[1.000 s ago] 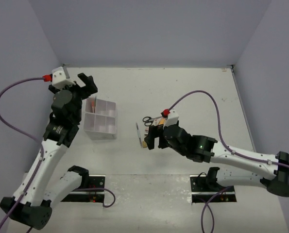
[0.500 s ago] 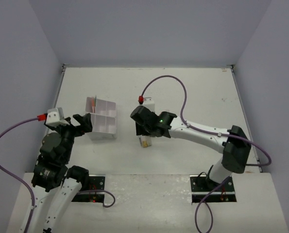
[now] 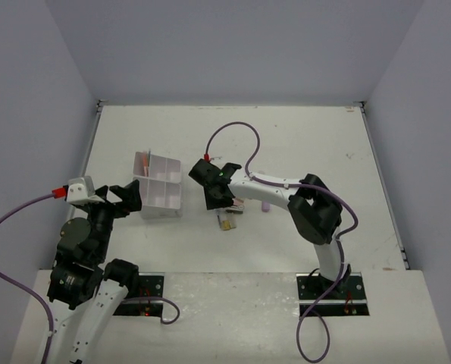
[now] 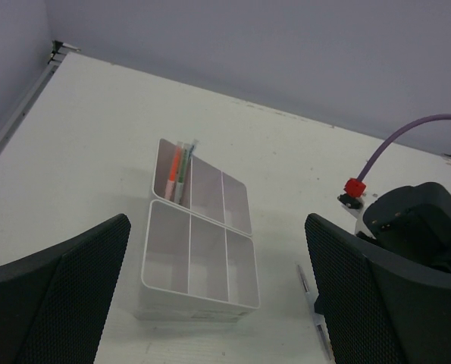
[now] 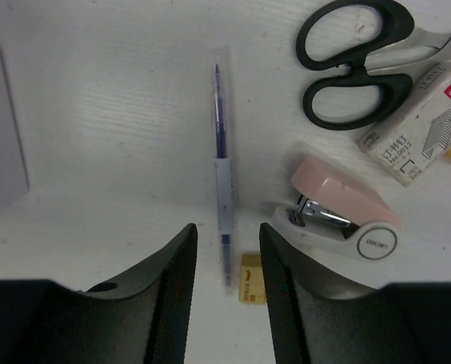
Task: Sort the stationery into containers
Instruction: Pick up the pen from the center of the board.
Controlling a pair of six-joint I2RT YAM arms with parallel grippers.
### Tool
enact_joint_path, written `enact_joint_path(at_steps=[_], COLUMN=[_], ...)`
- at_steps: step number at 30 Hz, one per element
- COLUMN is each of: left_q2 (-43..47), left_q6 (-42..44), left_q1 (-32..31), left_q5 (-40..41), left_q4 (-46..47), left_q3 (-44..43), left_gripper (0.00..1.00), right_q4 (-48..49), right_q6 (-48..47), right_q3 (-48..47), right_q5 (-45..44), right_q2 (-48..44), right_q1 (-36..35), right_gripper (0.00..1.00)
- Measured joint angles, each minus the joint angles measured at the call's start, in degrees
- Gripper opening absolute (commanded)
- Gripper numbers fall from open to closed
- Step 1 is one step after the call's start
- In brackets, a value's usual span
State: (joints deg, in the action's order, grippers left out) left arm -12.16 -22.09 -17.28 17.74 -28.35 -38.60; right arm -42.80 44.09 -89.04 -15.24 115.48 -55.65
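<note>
The right gripper (image 5: 227,236) points down at the table (image 5: 96,114) with its fingers (image 5: 172,288) a little apart, clamped on nothing. A thin pen (image 5: 222,152) lies in the gap between them, running from 12 to 6 o'clock, and the gap looks wider than the pen. At 5 o'clock of the gap lies a small tan eraser (image 5: 249,279). At 3 o'clock sits a pink stapler (image 5: 339,220), and at 1 o'clock the black-handled scissors (image 5: 354,64), with a box of staples (image 5: 414,148) touching them at their 5 o'clock. In the top view the clear organiser box (image 3: 161,211) stands at 9 o'clock of this gripper, near but apart. The left gripper (image 4: 216,227) hovers at 8 o'clock of the box, fingers wide apart and holding nothing. In the left wrist view an orange marker (image 4: 173,168) is in the box's compartment at 11 o'clock.
</note>
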Motion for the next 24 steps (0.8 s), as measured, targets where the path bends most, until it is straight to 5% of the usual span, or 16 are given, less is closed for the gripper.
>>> enact_joint_path(at_steps=[7,14,24], left_q2=[0.00,0.00,-1.32], left_q6=[0.00,0.00,0.15], left_q1=[0.00,0.00,0.00], left_q5=[-0.65,-0.87,-2.92], left_q4=[0.02,0.03,0.13], left_q3=[0.05,0.05,0.05], left_gripper=[1.00,1.00,1.00], right_q4=[-0.36,0.07,2.77], right_q6=[-1.92,-2.89,-2.92], right_q3=[-1.01,-1.44,2.67], right_q5=[2.96,4.21,3.36], right_q2=[5.55,6.11,1.87], right_q1=[0.86,0.85,0.58], right_gripper=[0.32,0.00,0.00])
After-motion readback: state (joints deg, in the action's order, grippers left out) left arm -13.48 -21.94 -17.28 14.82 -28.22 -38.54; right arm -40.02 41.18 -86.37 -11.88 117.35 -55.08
